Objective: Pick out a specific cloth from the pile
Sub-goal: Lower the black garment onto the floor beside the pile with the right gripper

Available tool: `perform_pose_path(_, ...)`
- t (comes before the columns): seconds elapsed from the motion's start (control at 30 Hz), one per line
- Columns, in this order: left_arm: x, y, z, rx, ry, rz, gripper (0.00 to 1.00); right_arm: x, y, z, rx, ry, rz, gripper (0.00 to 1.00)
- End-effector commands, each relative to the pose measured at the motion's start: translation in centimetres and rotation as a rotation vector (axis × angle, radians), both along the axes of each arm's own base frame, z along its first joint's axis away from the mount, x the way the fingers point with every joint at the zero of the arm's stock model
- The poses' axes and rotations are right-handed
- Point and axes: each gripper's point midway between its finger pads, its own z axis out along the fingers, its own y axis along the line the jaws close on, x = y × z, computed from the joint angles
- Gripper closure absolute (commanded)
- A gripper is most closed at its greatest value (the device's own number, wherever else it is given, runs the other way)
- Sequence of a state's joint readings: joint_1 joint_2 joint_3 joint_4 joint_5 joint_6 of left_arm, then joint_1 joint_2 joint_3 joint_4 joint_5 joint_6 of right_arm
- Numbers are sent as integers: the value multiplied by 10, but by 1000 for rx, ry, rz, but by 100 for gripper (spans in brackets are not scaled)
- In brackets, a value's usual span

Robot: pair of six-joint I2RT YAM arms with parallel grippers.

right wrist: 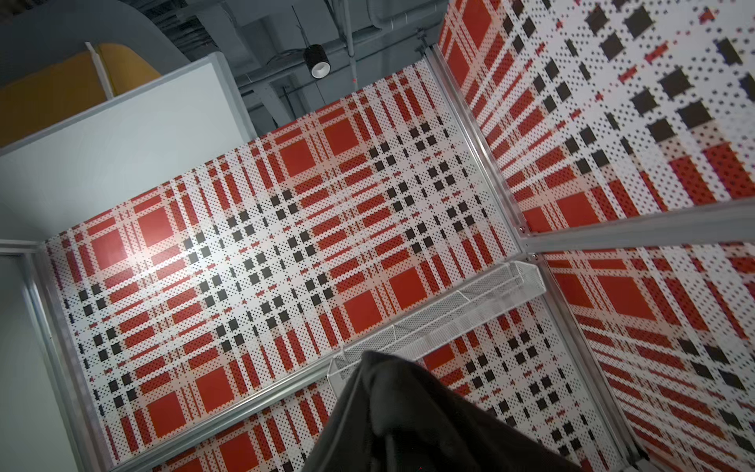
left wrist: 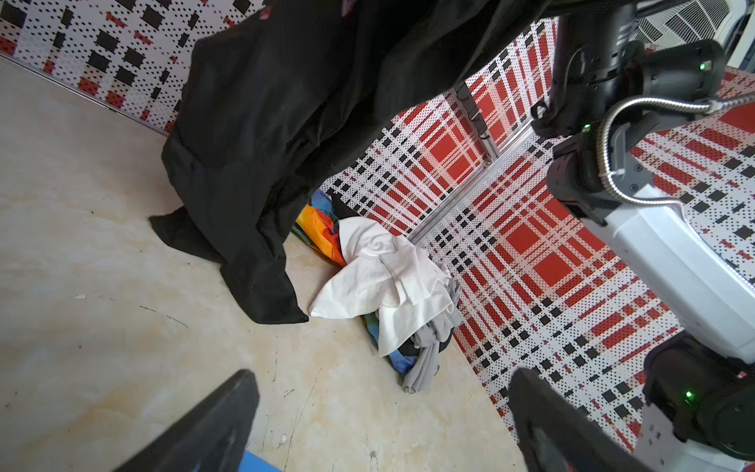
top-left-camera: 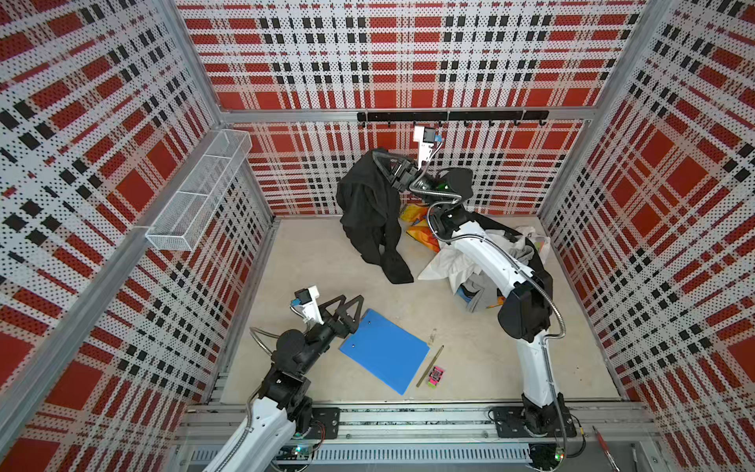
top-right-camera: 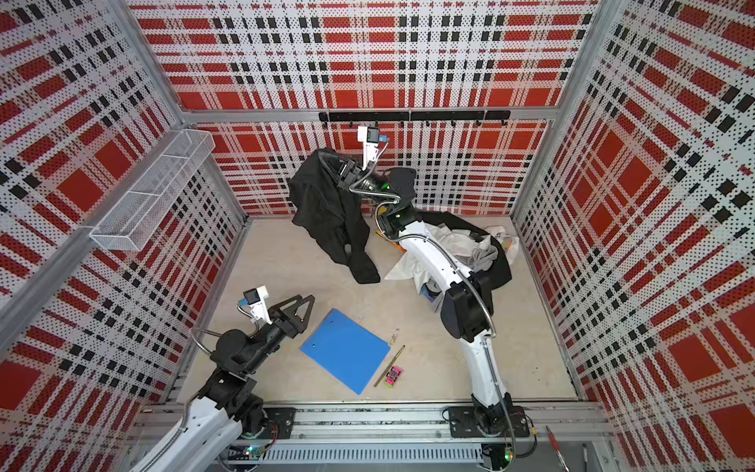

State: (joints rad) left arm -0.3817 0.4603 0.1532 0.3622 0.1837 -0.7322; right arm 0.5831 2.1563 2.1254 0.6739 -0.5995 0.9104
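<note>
While your right claw (top-left-camera: 379,156) is up high near the back wall, its jaws are pressed together on the cloth (top-left-camera: 367,212). The black fabric is bunched over the fingers and hangs down from them. Below that claw, the cloth's lower end rests on the table (top-left-camera: 318,265), just beside the white garment (left wrist: 380,278) at the edge of the pile (top-left-camera: 457,265). You'll find the pile lower than the claw and back along its arm, partly under the forearm, with white, light grey, black and orange-yellow-blue pieces heaped together. Your left claw (top-left-camera: 352,300) sits low, well apart from the cloth, its jaws spread with nothing between them. Just beside its fingertips lies a blue folder (top-left-camera: 384,353). Past the folder's far edge lie a thin stick (top-left-camera: 429,365) and a small pink toy car (top-left-camera: 436,376).
</note>
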Motion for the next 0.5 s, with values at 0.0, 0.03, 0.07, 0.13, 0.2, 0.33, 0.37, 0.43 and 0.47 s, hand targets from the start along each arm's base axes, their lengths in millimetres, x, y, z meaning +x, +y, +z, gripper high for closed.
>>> perform_pose_path(0.0, 3, 0, 3, 17, -5, 2, 1, -5, -7, -9, 31, 0, -22, 100)
perform_pose_path(0.03, 4, -1, 3, 22, -2, -3, 1, 0, -6, -22, 16, 25, -30, 100)
perform_pose_path(0.07, 4, -2, 3, 24, -1, -7, 1, 4, -3, -35, 1, 48, -33, 100)
perform_pose_path(0.13, 6, -3, 2, 30, 7, -11, 1, 10, 2, -61, -29, 94, -32, 100)
perform_pose_path(0.2, 7, -4, 2, 28, 7, -15, 1, 15, 5, -81, -49, 134, -34, 100)
perform_pose_path(0.33, 10, -5, 1, 21, 11, -12, 1, 19, 23, -111, -122, 188, -45, 100)
perform_pose_path(0.37, 10, -5, 1, 21, 11, -14, 1, 22, 26, -118, -138, 203, -57, 100)
perform_pose_path(0.43, 9, -6, 1, 18, 11, -19, 1, 28, 25, -134, -157, 239, -85, 100)
perform_pose_path(0.47, 9, -6, 2, 18, 9, -19, 1, 30, 24, -143, -163, 262, -103, 100)
